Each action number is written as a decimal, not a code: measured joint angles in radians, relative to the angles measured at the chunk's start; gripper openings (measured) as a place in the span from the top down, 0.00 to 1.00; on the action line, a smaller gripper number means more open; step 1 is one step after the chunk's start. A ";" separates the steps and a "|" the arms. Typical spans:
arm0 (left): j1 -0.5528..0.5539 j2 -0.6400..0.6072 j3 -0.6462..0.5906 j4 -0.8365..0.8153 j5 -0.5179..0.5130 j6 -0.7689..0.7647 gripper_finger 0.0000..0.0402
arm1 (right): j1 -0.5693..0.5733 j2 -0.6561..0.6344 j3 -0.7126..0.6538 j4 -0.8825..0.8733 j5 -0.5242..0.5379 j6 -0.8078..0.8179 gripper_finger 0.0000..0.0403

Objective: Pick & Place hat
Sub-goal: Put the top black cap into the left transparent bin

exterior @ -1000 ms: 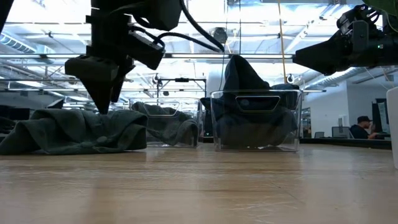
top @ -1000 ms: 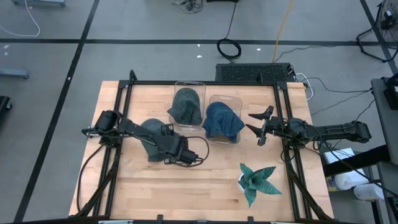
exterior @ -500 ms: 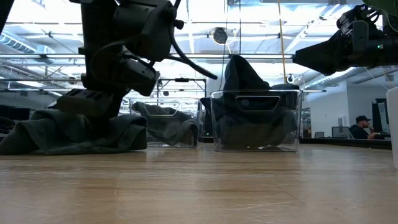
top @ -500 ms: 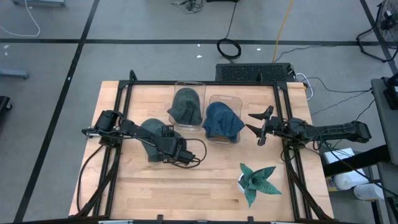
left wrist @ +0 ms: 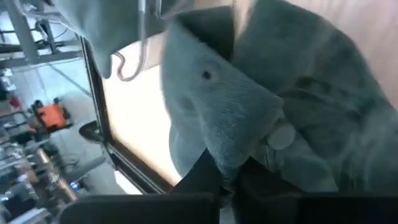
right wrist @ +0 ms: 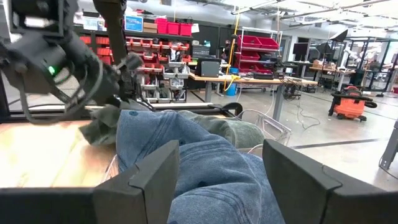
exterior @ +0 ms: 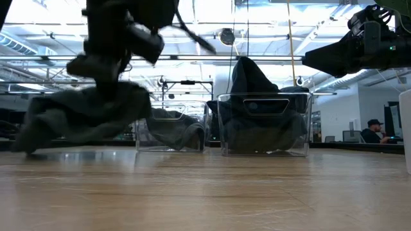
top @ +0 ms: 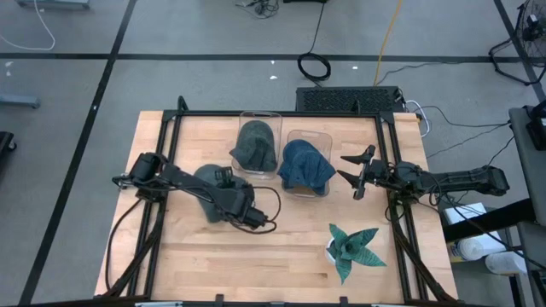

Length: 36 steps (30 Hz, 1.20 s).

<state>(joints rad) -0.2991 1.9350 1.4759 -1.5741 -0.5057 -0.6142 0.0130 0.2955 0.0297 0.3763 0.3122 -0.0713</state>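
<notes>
Pinching a fold of the grey-green hat (exterior: 83,115), my left gripper (left wrist: 225,180) has its fingers closed almost completely, with only cloth between them. The hat hangs straight below those fingers, bunched at the top where I grip it and sagging wider underneath; from the low view one trailing edge looks at or just above the wooden table (top: 290,247) (I cannot tell whether it brushes the surface). I judge that gripping near the crown lets the soft fabric drape instead of dragging.

Beyond my left fingers, toward the far side, stand two clear bins. The nearer bin (top: 260,119) already holds a dark green hat (top: 256,147), and the next bin (top: 307,136) holds a blue denim hat (top: 304,165) mounded above its rim, so room is tight in both.

My right gripper (top: 357,173) waits just beside that second bin, its fingers spread wide and gripping nothing, the denim directly ahead of them. Near it, on my side, sits a green potted plant (top: 353,247).
</notes>
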 joint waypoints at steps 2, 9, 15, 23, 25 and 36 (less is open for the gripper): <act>-0.012 -0.006 0.038 0.006 0.012 -0.005 0.96 | 0.000 0.000 0.000 0.000 0.000 0.000 0.45; -0.067 -0.035 0.117 0.009 0.158 0.004 0.98 | 0.000 0.000 0.000 -0.001 0.000 0.000 0.45; -0.097 -0.064 0.129 0.005 0.200 -0.028 0.98 | 0.000 0.000 0.000 0.000 0.000 0.000 0.45; -0.111 -0.066 0.129 0.003 0.244 -0.043 0.97 | 0.000 0.000 0.000 0.000 0.000 0.000 0.45; -0.111 -0.066 0.129 0.004 0.249 -0.044 0.94 | 0.000 0.000 0.000 0.000 0.000 0.000 0.45; -0.111 -0.066 0.129 0.005 0.259 -0.043 0.93 | 0.000 0.000 0.000 0.000 0.000 0.000 0.45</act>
<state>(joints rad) -0.4103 1.8694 1.6047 -1.5696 -0.2465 -0.6571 0.0130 0.2958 0.0298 0.3762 0.3122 -0.0715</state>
